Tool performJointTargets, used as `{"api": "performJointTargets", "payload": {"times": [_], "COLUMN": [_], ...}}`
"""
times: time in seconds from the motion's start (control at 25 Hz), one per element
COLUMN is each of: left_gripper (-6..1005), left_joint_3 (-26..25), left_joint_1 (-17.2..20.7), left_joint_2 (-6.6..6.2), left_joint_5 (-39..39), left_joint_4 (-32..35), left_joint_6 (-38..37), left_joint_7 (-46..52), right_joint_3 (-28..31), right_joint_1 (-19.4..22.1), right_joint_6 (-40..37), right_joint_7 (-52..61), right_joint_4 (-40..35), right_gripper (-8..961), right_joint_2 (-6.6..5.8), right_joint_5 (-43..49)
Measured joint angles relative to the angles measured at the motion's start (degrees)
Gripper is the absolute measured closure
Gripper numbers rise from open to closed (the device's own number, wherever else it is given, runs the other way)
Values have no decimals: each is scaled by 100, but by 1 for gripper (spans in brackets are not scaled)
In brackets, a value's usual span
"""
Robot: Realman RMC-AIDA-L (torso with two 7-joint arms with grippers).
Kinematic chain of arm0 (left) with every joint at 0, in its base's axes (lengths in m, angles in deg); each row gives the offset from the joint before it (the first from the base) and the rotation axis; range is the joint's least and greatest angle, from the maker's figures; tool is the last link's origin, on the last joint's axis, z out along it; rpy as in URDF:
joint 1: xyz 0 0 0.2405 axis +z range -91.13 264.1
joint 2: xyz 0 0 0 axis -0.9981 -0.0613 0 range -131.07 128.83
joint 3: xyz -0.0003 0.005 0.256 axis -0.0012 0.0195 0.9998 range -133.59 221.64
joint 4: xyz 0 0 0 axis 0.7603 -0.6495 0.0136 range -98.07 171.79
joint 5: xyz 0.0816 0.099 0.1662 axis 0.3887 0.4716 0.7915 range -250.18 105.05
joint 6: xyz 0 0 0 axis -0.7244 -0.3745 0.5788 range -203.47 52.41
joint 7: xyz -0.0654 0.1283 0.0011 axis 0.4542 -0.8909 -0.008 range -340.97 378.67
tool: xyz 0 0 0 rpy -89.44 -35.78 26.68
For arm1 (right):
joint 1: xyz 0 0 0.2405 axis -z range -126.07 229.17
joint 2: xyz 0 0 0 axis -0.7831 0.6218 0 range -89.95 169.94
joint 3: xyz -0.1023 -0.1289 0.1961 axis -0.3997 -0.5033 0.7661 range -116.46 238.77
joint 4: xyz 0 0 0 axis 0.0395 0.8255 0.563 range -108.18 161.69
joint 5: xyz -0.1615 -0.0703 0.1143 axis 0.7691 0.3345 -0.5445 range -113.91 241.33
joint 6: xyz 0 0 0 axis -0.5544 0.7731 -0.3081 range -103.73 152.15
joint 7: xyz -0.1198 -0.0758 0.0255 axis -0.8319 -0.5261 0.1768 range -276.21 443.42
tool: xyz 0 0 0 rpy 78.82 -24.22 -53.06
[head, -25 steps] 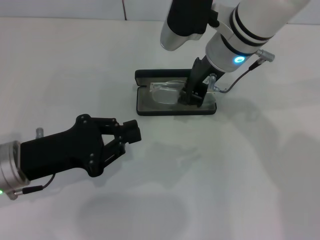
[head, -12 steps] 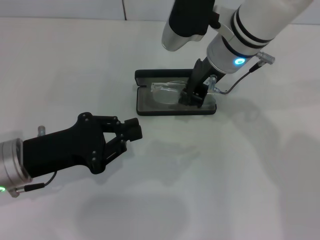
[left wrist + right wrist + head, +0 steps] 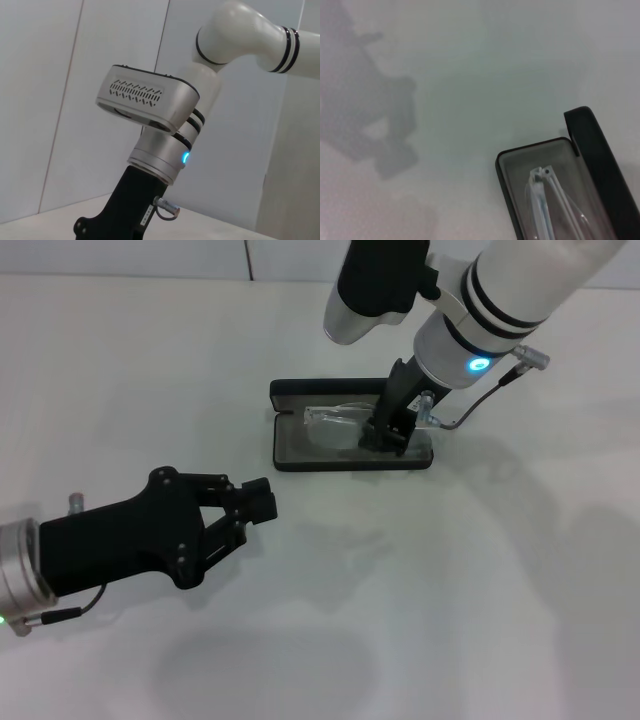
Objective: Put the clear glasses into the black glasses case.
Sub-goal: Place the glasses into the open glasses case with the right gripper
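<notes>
**Kid:** Glasses first! Where are the clear glasses (image 3: pixel 335 424)?

**Helper:** They lie inside the black glasses case (image 3: pixel 285 430). The case is open on the white surface (image 3: pixel 480 570), with its lid standing up along the far side.

**Kid:** What do the glasses look like?

**Helper:** You can see right through them. The lenses are clear, and the thin arms are clear too. In the right wrist view the folded arms (image 3: pixel 547 200) look like pale see-through sticks on the grey lining.

**Kid:** Is there any writing on the case?

**Helper:** I cannot read any. The lid's outside is turned away, and no letters show on the parts in view.

**Kid:** What is the right gripper (image 3: pixel 385 436) doing?

**Helper:** It points down into the right end of the case, just at that end of the glasses. Its black tip covers that spot, so I cannot tell if it is pinching them or has let go.

**Kid:** And the blue light?

**Helper:** That glows on the white wrist above the gripper.

**Kid:** Where is the left gripper (image 3: pixel 258 504)?

**Helper:** It is low on the left, well apart from the case, hanging over the surface. Its black fingers (image 3: pixel 262 488) sit close together with nothing between them, so it looks clenched.
</notes>
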Motion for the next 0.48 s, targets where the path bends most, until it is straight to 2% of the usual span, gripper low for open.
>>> {"api": "performJointTargets", "payload": {"times": [0.48], "left_gripper": [886], "left_joint_3": [-27], "left_joint_1": [-33], "left_joint_2": [29], "left_joint_5": [46], "left_joint_4": [22], "left_joint_6": [10], "left_joint_7": [-1], "right_joint_3": [8], "right_joint_1": [19], "right_joint_6": [17], "right_joint_7": [-7], "right_joint_4": [16], "right_gripper": [835], "right_joint_2": [0], "right_joint_5": [1]}}
